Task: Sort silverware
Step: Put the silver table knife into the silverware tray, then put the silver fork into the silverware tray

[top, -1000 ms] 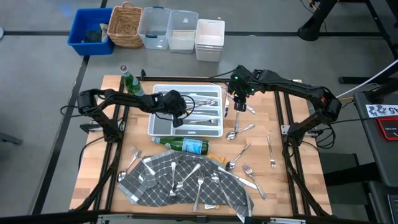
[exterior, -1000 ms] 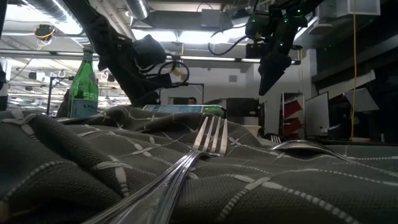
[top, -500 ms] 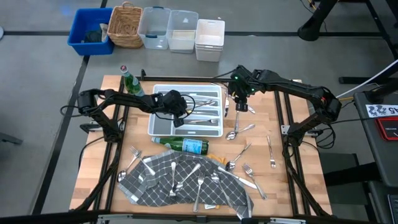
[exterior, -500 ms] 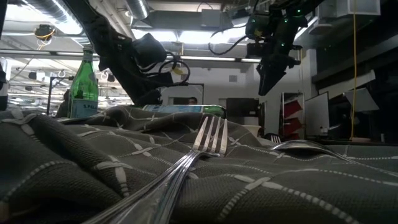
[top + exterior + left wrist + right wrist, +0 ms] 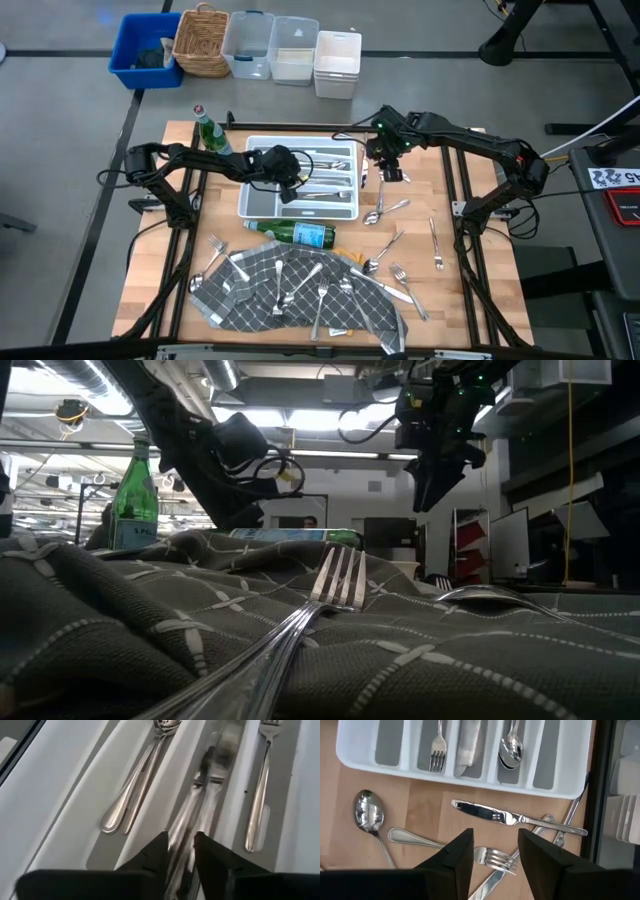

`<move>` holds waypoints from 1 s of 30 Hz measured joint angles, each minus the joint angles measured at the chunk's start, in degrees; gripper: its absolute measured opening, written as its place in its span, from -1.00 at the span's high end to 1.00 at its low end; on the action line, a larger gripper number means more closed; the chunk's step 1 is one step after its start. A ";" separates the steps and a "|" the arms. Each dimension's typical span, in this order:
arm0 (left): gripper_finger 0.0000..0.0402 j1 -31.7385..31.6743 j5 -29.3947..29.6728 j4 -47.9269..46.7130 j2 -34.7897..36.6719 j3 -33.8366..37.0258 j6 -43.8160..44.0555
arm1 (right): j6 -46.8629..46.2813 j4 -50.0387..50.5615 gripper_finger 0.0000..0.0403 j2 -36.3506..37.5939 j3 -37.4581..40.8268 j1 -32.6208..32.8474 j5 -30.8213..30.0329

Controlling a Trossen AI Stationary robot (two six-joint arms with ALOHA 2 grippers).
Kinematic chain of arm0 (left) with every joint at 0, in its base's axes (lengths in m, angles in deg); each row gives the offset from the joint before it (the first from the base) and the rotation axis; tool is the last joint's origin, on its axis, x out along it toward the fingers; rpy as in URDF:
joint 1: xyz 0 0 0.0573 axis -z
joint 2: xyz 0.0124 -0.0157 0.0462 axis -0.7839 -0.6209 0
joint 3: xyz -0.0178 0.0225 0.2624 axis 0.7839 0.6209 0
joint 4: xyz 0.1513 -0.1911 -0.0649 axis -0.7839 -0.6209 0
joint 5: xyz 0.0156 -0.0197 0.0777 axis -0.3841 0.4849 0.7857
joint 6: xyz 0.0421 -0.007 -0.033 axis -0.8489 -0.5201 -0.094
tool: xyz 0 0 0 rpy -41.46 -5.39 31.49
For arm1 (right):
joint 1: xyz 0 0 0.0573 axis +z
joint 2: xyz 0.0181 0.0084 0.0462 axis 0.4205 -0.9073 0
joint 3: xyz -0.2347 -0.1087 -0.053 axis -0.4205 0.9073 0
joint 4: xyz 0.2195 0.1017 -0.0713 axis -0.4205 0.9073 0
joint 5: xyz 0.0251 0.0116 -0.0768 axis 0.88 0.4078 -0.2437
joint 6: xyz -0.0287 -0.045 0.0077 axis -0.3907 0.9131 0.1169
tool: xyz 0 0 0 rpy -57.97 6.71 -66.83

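The white tray (image 5: 248, 205) lies at the table's middle, with spoons (image 5: 131, 802), knives and a fork (image 5: 260, 805) in its slots. My left gripper (image 5: 180, 847) is low over the tray, open, slanting down, its fingertips on either side of those knives' handles. My right gripper (image 5: 495, 845) hangs open above the table just right of the tray, over a loose knife (image 5: 492, 813), a fork (image 5: 492, 858) and a spoon (image 5: 367, 815). More silverware lies on the grey checked cloth (image 5: 290, 290) and on the wood to its right. My left gripper has the knives' handles (image 5: 182, 827) between its fingertips, and the knives lie along their slot in the tray. Whether the fingers touch the handles, I cannot tell.
One green bottle (image 5: 207, 130) stands at the tray's far left corner, and another (image 5: 295, 235) lies between the tray and the cloth. Bins and a basket (image 5: 200, 42) stand on the floor beyond the far edge. Bare wood shows at the table's right.
My right gripper has rolled about the line it points along while staying in place above the loose silverware.
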State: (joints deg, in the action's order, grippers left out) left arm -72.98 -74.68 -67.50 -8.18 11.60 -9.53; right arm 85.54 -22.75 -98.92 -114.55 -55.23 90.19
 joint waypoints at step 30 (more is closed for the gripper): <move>0.49 -0.07 -0.01 -0.22 9.88 -3.98 4.78 | 36.44 -11.32 0.22 -0.04 20.54 0.00 -5.34</move>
State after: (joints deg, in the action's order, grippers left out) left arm -73.05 -74.69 -67.72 1.70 7.62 -4.75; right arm 121.98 -34.06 -98.96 -94.01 -55.23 84.85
